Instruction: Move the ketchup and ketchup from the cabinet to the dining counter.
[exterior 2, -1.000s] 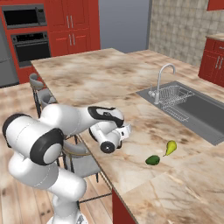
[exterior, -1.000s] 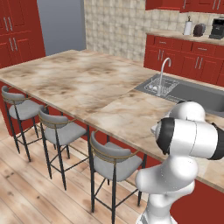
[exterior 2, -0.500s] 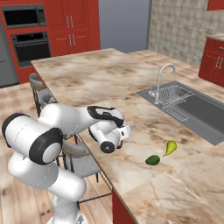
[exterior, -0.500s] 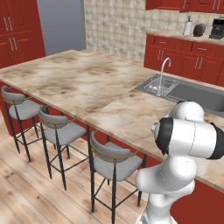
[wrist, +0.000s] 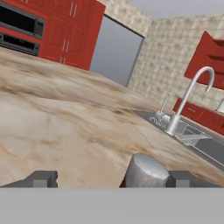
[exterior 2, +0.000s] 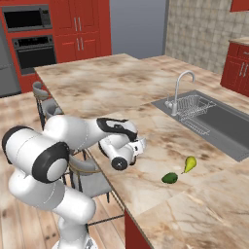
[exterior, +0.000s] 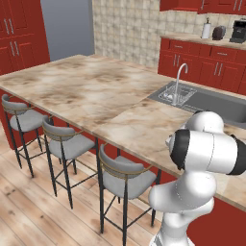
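Observation:
My gripper [wrist: 116,178] hangs low over the dining counter [wrist: 65,122] near its front edge, fingers spread wide, so it is open. A ketchup bottle's rounded grey cap [wrist: 146,169] rises between them, close to the right fingertip [wrist: 188,178] and far from the left one. In the right base view the white hand [exterior 2: 130,148] reaches over the marbled top [exterior 2: 97,82] and hides the bottle. A red wall cabinet [wrist: 209,57] hangs far off beyond the sink.
A steel sink [exterior 2: 219,121] with a curved tap [wrist: 192,96] is set in the counter's right part. A yellow pear [exterior 2: 189,164] and a green avocado [exterior 2: 169,178] lie right of the hand. Three grey stools [exterior: 72,144] stand along the front edge.

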Tool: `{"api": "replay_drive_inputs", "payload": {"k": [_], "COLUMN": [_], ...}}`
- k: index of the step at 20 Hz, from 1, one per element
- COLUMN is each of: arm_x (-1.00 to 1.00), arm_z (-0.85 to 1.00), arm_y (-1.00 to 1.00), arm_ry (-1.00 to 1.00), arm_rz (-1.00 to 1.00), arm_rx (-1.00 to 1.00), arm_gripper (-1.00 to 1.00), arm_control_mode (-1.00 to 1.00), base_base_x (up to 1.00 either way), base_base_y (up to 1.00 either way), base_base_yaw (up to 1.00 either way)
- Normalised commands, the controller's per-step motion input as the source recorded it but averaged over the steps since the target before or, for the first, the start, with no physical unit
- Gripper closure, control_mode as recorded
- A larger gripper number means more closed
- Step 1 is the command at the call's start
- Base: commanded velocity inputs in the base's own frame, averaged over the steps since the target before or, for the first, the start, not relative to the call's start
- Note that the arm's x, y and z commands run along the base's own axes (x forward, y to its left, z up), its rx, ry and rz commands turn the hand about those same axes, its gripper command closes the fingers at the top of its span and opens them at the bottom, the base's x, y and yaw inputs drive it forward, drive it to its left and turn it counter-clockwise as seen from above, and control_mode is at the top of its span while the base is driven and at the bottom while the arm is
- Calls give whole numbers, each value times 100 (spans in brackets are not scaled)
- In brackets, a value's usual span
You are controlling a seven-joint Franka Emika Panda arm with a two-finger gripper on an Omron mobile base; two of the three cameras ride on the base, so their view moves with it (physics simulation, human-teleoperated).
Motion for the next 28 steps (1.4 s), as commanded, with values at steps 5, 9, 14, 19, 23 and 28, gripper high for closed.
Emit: {"api": "replay_drive_inputs", "payload": {"k": [5,9,14,19,23,28], "arm_x": [-2,0,-1,-8,-14,-5], "arm_z": [0,2,13,18,18,19], "arm_y": [0,0,0,0,-5,-1], "arm_ry": [10,13,6,0,0,0], "arm_rz": [0,0,0,0,0,-2], "arm_rx": [2,5,8,5,4,1], "arm_gripper": [-100,-100,-100,-100,-100,-100], "arm_control_mode": [-100,-100,-100,-100,-100,-100], "base_base_x": [0,0,0,0,0,0], "base_base_y": [0,0,0,0,0,0], "base_base_yaw": [0,0,0,0,0,0]}}
